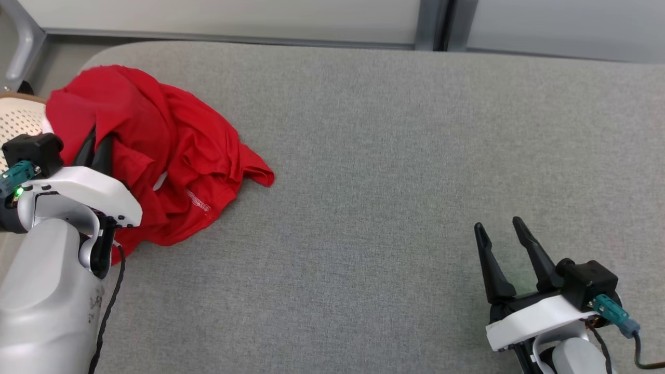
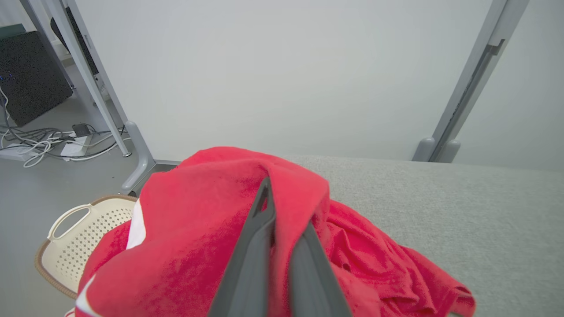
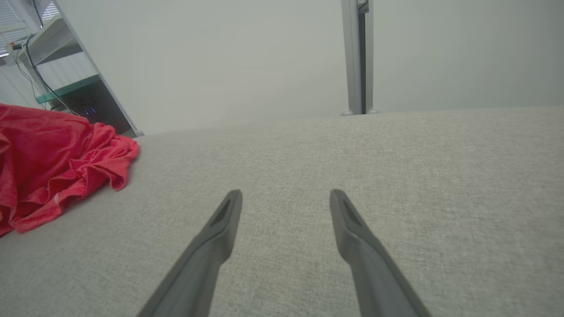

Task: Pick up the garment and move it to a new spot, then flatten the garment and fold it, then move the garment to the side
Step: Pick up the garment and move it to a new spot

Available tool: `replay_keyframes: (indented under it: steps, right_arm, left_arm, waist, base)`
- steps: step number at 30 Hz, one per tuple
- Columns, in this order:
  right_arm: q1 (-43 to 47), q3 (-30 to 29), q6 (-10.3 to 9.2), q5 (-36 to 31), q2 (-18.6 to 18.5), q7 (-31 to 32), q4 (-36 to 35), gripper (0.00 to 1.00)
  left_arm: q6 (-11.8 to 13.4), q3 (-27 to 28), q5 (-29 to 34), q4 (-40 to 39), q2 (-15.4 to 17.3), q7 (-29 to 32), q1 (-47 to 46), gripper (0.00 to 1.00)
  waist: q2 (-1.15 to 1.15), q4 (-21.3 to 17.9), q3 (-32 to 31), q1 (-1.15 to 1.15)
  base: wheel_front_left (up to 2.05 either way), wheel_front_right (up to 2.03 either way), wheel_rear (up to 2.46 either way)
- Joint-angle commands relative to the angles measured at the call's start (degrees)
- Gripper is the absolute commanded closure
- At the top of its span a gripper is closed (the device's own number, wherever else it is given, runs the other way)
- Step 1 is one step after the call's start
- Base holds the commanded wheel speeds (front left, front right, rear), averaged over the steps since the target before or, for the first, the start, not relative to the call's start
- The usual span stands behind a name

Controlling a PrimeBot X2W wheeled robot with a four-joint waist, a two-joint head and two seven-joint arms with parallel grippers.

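The garment (image 1: 166, 150) is a crumpled red shirt heaped at the far left of the grey padded table (image 1: 395, 171). My left gripper (image 1: 98, 140) is buried in its left side, shut on a raised fold of the cloth. In the left wrist view the two dark fingers (image 2: 260, 246) stand pressed together with red cloth (image 2: 198, 220) draped over their tips. My right gripper (image 1: 500, 231) hovers open over bare table at the lower right, far from the garment (image 3: 53, 167), with nothing between its fingers (image 3: 224, 220).
A cream perforated basket (image 2: 79, 242) stands on the floor off the table's left edge, partly under the cloth. Grey frame posts (image 2: 467, 88) and pale panels line the far edge. Cables and a dark box lie on the floor beyond.
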Motion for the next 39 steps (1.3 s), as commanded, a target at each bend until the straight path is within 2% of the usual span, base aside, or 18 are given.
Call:
replay_keyframes:
  steps: [1,11,17,22,29,39]
  right_arm:
    - [0.2,0.5,0.17,0.4,0.4,-0.6,0.5,0.0]
    - [0.0,0.9,0.17,1.6,2.2,-1.6,2.8,0.0]
    - [-0.5,1.2,0.17,2.1,2.9,-2.0,3.6,0.0]
    - [-1.5,0.8,0.17,2.0,3.3,-2.0,3.3,0.0]
    - [-3.0,-1.1,0.17,1.6,3.6,-2.0,2.1,0.0]
    - [-4.8,-1.7,0.17,2.4,4.7,-2.0,0.8,0.0]
  left_arm:
    - [-0.3,-0.6,-0.9,-3.1,0.1,-0.1,1.2,1.0]
    - [0.2,-5.1,-2.4,-23.1,-0.7,7.7,4.2,1.0]
    - [1.8,-7.0,-3.3,-35.1,-2.5,14.5,5.7,1.0]
    - [2.9,-9.4,-3.6,-41.5,-4.1,19.0,6.5,1.0]
    - [3.2,-14.3,-2.4,-42.8,-7.5,21.9,4.3,1.0]
    - [3.1,-22.2,-0.1,-33.3,-11.0,21.3,-1.5,1.0]
  waist:
    - [0.0,-0.1,-2.5,0.0]
    - [0.0,-1.9,-6.2,0.0]
    - [0.0,-4.5,-6.7,0.0]
    - [0.0,-8.1,-5.8,0.0]
    - [0.0,-14.5,-3.0,0.0]
    - [0.0,-25.3,1.5,0.0]
  base:
    - [0.0,0.0,0.0]
    - [0.0,0.0,0.0]
    - [0.0,0.0,0.0]
    - [0.0,0.0,0.0]
    - [0.0,0.0,0.0]
    - [0.0,0.0,0.0]
